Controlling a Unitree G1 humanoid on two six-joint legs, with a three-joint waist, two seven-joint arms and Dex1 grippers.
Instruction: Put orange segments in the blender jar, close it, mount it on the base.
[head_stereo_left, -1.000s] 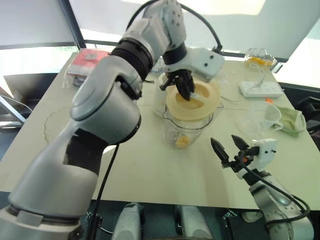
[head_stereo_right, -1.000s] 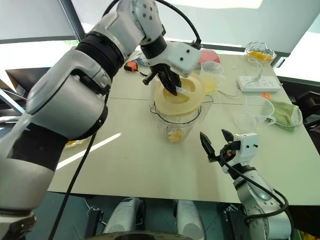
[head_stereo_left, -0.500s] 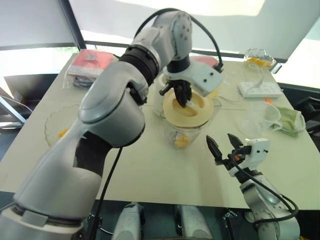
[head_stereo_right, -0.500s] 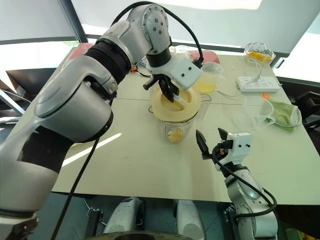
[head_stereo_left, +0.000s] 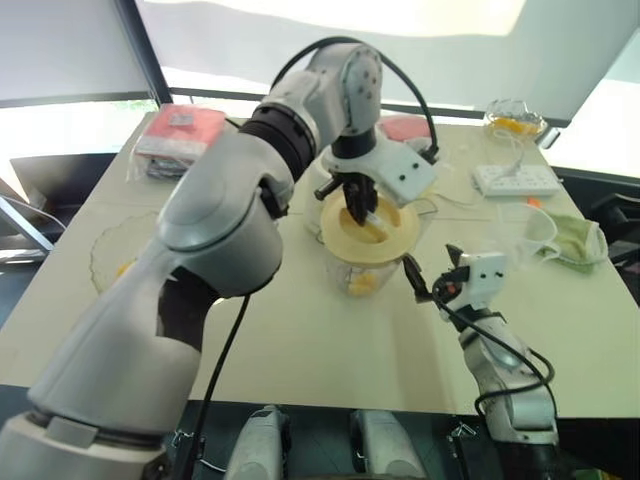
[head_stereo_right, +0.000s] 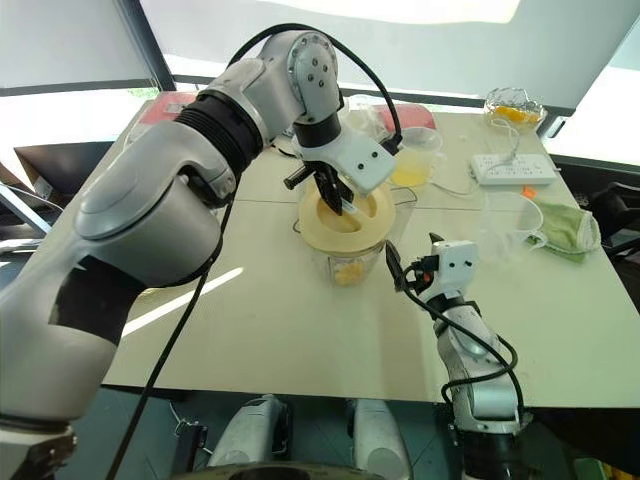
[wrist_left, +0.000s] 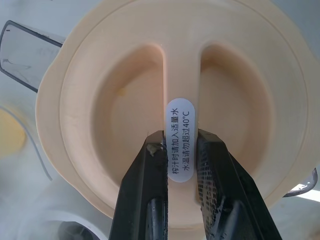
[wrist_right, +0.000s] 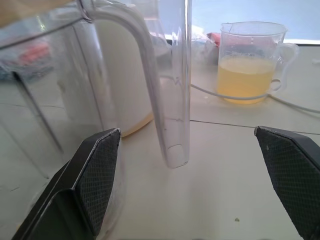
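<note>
The clear blender jar stands mid-table with orange segments at its bottom. A cream lid lies over its mouth. My left gripper comes down from above, shut on the lid's centre ridge; in the left wrist view its fingers pinch the ridge with its white label. My right gripper is open just right of the jar at about its mid-height. In the right wrist view the jar's clear handle hangs between its wide-spread fingertips.
A measuring cup of orange juice stands behind the jar. To the right are a power strip, a clear cup, a green cloth and a glass bowl of orange pieces. A red packet and glass plate lie left.
My left gripper has brought the lid down from a tilted hover onto the jar's mouth. My right gripper has moved left and forward, up to the jar's handle.
</note>
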